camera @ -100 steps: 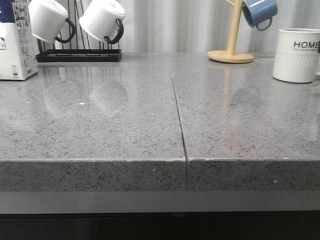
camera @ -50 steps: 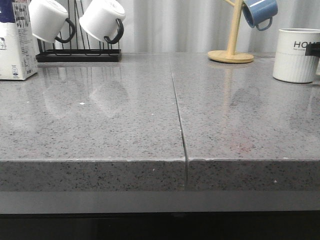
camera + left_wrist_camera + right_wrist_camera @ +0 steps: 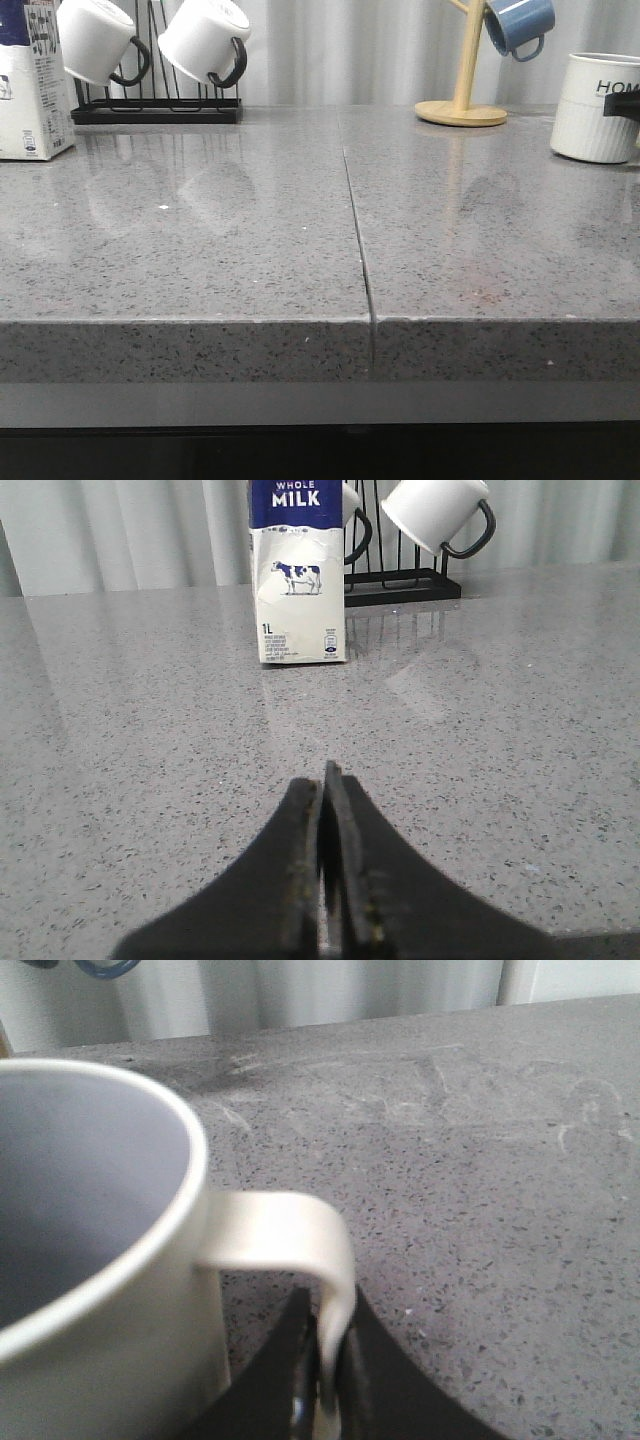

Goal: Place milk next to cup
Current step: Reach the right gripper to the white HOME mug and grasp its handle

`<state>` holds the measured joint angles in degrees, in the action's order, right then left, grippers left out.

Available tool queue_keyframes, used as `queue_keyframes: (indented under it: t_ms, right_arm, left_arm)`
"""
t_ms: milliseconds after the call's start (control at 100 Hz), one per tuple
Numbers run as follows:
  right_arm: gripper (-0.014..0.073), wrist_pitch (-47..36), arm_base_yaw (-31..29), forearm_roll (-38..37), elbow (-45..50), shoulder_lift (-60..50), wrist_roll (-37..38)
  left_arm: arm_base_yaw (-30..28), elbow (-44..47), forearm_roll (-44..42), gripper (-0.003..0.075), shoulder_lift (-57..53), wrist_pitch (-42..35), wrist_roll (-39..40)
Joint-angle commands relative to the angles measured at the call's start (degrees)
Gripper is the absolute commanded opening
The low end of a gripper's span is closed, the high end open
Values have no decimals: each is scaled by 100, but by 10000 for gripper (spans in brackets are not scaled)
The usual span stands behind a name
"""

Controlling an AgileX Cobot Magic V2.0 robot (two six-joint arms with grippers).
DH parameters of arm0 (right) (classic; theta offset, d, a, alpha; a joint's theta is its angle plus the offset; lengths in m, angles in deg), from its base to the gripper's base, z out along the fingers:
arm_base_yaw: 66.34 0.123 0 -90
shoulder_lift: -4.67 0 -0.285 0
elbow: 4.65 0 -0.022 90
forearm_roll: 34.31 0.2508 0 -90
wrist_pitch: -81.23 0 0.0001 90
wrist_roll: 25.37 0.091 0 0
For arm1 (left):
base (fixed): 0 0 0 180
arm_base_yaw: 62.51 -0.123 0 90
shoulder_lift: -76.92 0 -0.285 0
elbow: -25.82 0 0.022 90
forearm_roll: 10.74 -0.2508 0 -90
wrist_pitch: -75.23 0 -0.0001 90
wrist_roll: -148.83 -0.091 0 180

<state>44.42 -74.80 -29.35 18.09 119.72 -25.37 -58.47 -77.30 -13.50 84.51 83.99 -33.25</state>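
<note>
Right claw pinching cup handle, cup empty, left claw closed, milk upright

The front view's edges cut my milk and cup; my right gripper hides the handle's foot.

Even, soft light — the glossy counter mirrors the hanging mugs; the cup blurs close by the right gripper.

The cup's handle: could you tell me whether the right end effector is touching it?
Touching. The right wrist view shows the right end effector closed on the cup handle.
</note>
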Motion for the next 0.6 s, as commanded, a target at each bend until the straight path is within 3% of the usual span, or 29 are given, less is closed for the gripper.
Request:
queue_keyframes:
  t_ms: [0, 300, 590]
  right_arm:
    - [-66, -274, 18, -119, -174, -355, 0]
    - [-66, 353, 1054, -146, -164, -1176, 0]
    - [-66, 308, 2295, -146, -164, -1365, 0]
  left_arm:
    - [-11, 263, 2, -20, -172, -420, 20]
    - [-11, 263, 2, -20, -172, -420, 20]
    - [-11, 263, 2, -20, -172, -420, 20]
